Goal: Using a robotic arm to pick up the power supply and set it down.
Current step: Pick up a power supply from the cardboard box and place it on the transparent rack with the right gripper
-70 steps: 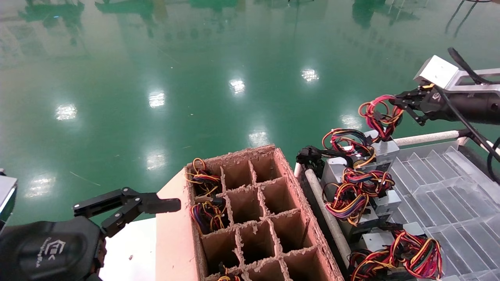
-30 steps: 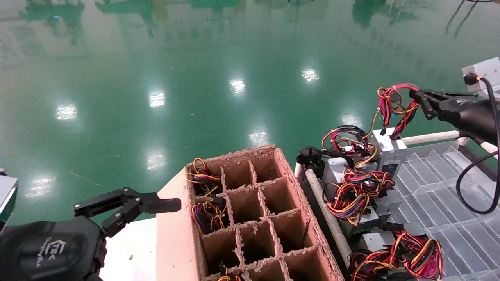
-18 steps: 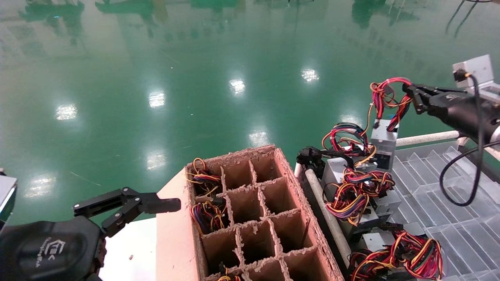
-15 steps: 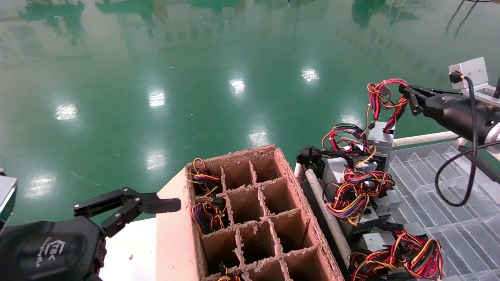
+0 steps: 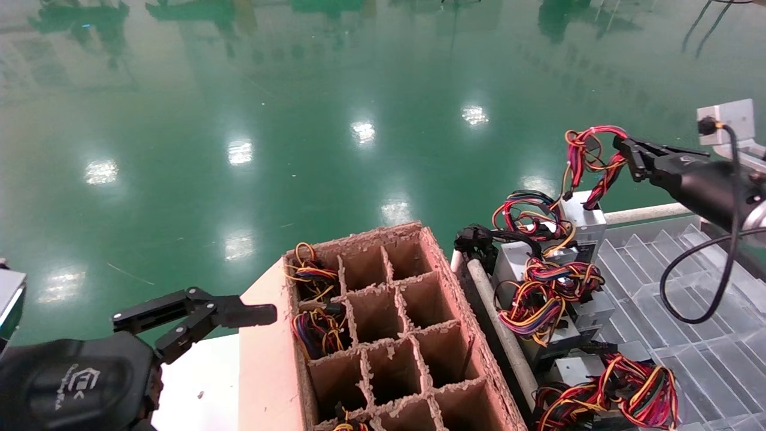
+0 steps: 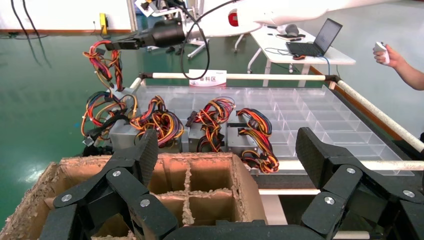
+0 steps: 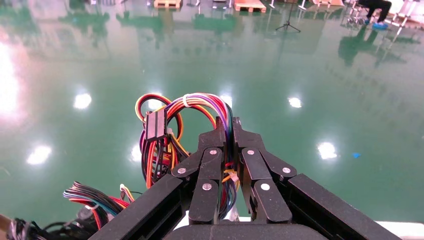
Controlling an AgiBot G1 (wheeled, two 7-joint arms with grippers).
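The right gripper (image 5: 622,145) is clamped on the looped wire bundle (image 5: 589,157) of the power supply (image 5: 581,216) — its fingers (image 7: 226,137) pressed together around the strands in the right wrist view. The grey box hangs beneath the bundle at the far-left corner of the clear compartment tray (image 5: 688,287), its lower end touching or just above the neighbouring units; contact cannot be confirmed. Other power supplies (image 5: 547,293) with mixed-colour wiring line the tray's left edge. A partitioned cardboard box (image 5: 389,335) stands just beside the tray, with wiring in some cells. The left gripper (image 5: 197,314) — fingers spread apart — hovers by the box's left side, idle.
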